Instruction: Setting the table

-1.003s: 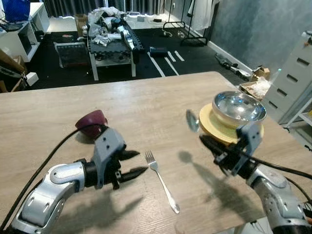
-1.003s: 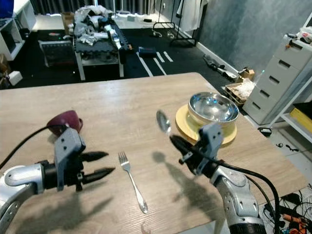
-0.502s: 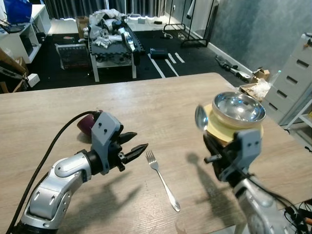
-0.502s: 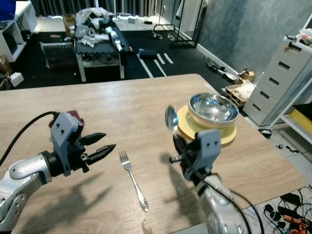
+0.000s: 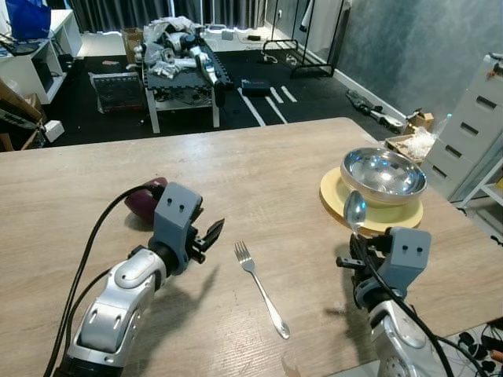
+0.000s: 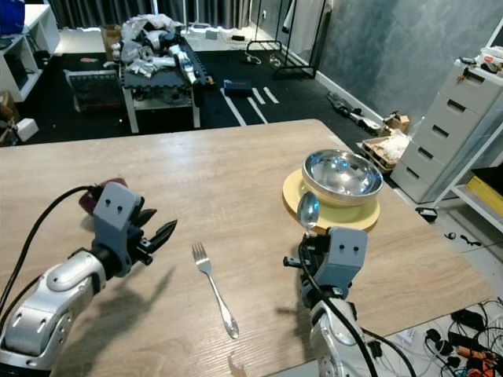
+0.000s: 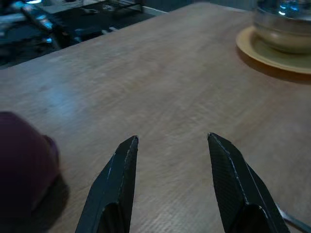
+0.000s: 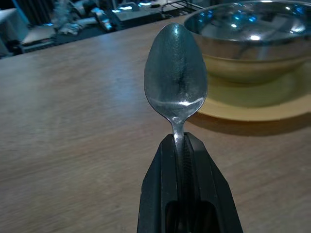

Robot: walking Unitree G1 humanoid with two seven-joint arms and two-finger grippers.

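Right end effector (image 8: 183, 145) pinching upright spoon (image 8: 175, 77) — near bowl (image 5: 383, 174) on plate (image 5: 334, 193), left end effector (image 7: 171, 141) spread beside fork (image 5: 260, 287)

Spoon (image 8: 175, 82) upright, pinched in right tool (image 5: 355, 250). Fork (image 5: 261, 289) flat on table (image 5: 259, 173). Steel bowl (image 5: 383, 174) on yellow plate (image 5: 334, 192). Maroon cup (image 5: 145, 198) left.

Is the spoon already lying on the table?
No, the right gripper is shut on the spoon, holding it above the table near the plate.
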